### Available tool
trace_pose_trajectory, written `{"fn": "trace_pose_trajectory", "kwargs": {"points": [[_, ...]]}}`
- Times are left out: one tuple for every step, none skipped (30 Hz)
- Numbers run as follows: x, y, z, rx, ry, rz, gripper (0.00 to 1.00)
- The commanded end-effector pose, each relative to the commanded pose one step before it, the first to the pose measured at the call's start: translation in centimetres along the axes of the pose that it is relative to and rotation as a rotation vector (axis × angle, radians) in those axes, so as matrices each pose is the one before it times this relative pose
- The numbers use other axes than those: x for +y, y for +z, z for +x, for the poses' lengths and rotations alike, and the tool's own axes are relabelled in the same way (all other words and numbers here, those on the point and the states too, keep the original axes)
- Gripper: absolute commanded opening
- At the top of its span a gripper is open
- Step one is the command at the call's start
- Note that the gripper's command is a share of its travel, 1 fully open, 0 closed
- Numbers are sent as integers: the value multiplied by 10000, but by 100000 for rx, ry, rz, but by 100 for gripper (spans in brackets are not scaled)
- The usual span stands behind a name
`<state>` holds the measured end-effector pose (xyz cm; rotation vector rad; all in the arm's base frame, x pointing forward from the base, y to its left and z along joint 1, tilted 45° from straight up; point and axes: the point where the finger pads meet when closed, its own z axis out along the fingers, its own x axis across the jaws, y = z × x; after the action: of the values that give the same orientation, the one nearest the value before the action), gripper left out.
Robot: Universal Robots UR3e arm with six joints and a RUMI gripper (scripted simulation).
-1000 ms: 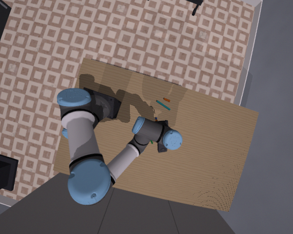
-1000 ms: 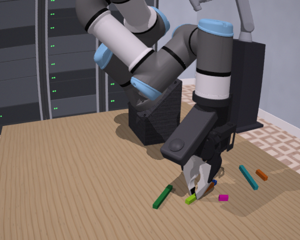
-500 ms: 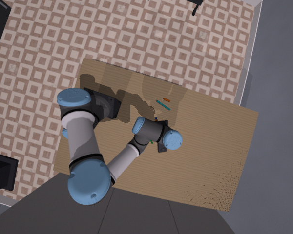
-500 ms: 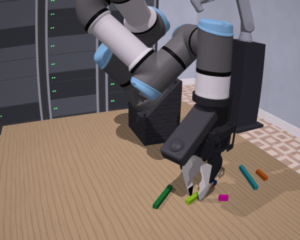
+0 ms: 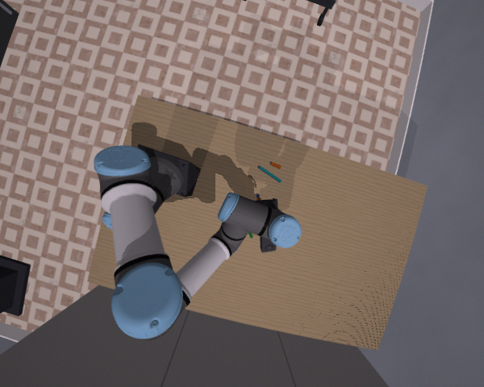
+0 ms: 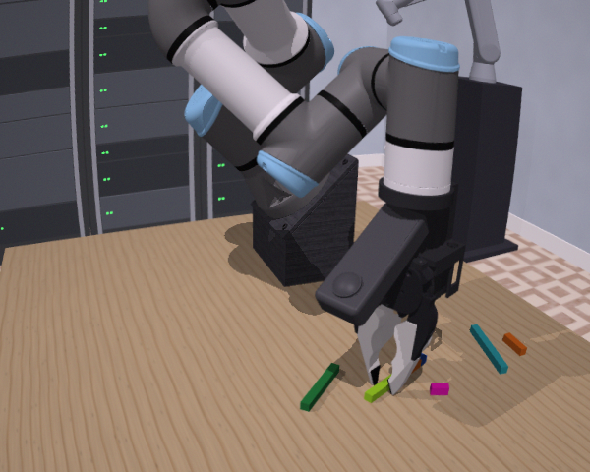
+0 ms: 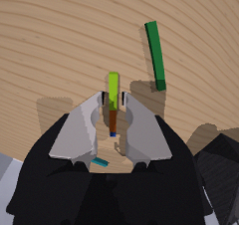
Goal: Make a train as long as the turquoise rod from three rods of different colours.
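A lime rod (image 6: pixel 377 391) (image 7: pixel 114 83), an orange rod (image 6: pixel 417 366) (image 7: pixel 113 120) and a small blue rod (image 6: pixel 423 358) (image 7: pixel 113 134) lie in a straight line, lime at one end and orange in the middle. In the wrist view they look end to end, touching or nearly so. My gripper (image 6: pixel 383 386) (image 7: pixel 113 92) is slightly open, its fingertips low on either side of the lime rod near its orange end, with a narrow gap on each side. The turquoise rod (image 5: pixel 269 173) (image 6: pixel 488 348) (image 7: pixel 100 161) lies apart. In the top view the arm hides most of the line.
A green rod (image 6: pixel 320 386) (image 7: pixel 156 58) lies beside the line, on the lime rod's side. A magenta rod (image 6: pixel 439 388) lies on the line's other side. A second orange rod (image 5: pixel 275 165) (image 6: pixel 514 343) lies beyond the turquoise rod. All three are apart from the line.
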<state>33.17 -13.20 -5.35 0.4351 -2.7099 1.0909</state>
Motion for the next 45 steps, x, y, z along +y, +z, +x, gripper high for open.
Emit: {"fn": "trace_pose_trajectory", "kwargs": {"points": [[-211,-3624,-985,-327,148,8,14],[0,0,0,0,0,0,14],[-58,-1175,-44,-10,13,8,14],[-8,-1364,3,1,1,2,14],[-8,-1574,-10,0,1,1,14],[-9,-1797,5,1,1,2,14],[-8,-2004,0,0,1,2,14],[-7,-2204,-8,0,1,0,14],[-7,-2404,7,0,1,1,14],[-3,-2575,-15,-1,1,-2,14],[-2,-2750,1,-1,1,-1,14],[2,-2896,-11,-2,1,-3,14],[6,-3031,-12,-3,1,-4,14],[8,-3153,5,-2,1,-4,14],[16,-3237,-28,-4,1,-8,14],[19,-3320,-11,-4,1,-9,14],[23,-3379,-2,-4,1,-9,14],[0,0,0,0,0,0,14],[0,0,0,0,0,0,14],[32,-3404,-30,-5,1,-13,14],[35,-3421,-16,-5,1,-14,14],[38,-3417,-1,-5,1,-14,14],[47,-3375,-34,-6,1,-18,14],[35,-3328,-14,-4,1,-13,14],[2,-3261,13,0,1,-1,14],[5,-3156,-20,-1,1,-3,14],[3,-3048,2,0,1,-2,14],[3,-2913,0,0,1,-2,14],[4,-2760,-8,-1,1,-2,14],[2,-2596,8,0,1,-1,14],[4,-2409,-11,-1,1,-2,14],[2,-2218,4,0,1,-1,14],[3,-2013,-2,0,0,-1,14],[3,-1800,-7,0,0,-2,14],[0,0,0,0,0,0,14],[0,0,0,0,0,0,14],[52,-1538,19,14,-13,-4,14],[136,-1237,20,36,-36,-9,14],[91,-1064,7,24,-24,-6,14],[42,-902,6,11,-11,-3,14],[21,-724,7,6,-5,-1,14],[18,-542,7,5,-5,-1,14],[21,-372,8,6,-5,-1,14],[24,-226,7,7,-6,-1,14],[18,-112,7,7,-6,0,14]]}}
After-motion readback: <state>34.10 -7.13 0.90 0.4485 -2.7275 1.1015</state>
